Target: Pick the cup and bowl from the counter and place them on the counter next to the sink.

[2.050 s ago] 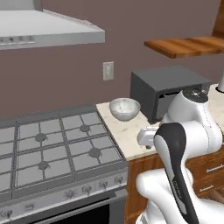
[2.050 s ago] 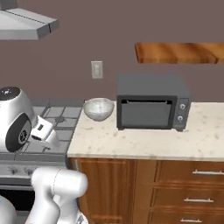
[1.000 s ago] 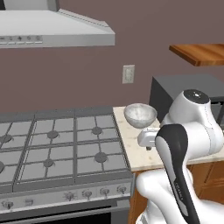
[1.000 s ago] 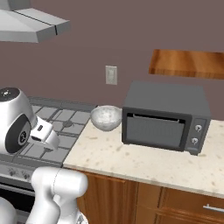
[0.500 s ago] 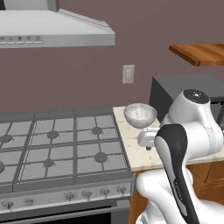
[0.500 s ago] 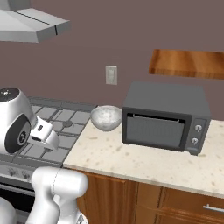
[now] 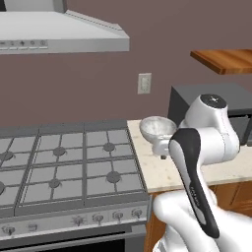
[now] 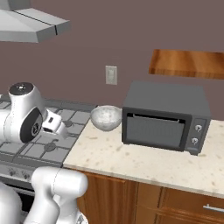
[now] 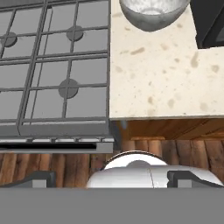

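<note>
Counter (image 9: 162, 83), bowl (image 9: 151, 13) beyond open pincer (image 9: 111, 178)

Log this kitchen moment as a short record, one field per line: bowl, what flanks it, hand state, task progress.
bowl: pale bowl upright on the counter, at the back by the wall
left of bowl: gas stovetop
right of bowl: dark microwave, close beside it
hand: hand open, holding nothing, looking down over the counter's front edge
wall: outlet above the bowl
progress: bowl not yet picked up
</note>
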Robot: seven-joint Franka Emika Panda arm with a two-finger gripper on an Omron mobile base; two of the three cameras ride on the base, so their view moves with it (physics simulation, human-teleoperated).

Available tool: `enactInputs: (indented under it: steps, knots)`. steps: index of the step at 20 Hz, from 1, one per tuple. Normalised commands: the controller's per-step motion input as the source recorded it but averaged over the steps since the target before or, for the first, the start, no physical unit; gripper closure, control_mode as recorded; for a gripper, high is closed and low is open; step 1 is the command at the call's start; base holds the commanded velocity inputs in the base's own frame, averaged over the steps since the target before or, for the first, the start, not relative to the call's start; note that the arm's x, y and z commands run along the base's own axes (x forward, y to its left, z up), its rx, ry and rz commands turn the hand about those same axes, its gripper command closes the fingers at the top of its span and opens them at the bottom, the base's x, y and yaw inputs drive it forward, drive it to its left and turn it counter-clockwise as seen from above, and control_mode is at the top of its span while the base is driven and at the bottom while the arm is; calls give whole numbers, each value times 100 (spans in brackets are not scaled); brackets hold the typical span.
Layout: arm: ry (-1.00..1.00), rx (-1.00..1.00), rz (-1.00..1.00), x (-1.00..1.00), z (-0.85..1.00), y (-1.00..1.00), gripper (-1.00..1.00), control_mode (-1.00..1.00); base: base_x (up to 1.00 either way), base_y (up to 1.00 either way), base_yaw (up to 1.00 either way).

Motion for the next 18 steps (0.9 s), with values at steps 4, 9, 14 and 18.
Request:
enactInputs:
  steps: [4, 9, 14, 18]
  knots:
    - [0, -2, 16, 92, 0, -24, -100, -100, 0, 0, 0]
    - [0, -9, 10, 91, 6, -14, -100, -100, 0, 0, 0]
    - [0, -13, 5, 72, 10, 0, -100, -100, 0, 0, 0]
    - [2, -13, 0, 73, 1, 0, -100, -100, 0, 0, 0]
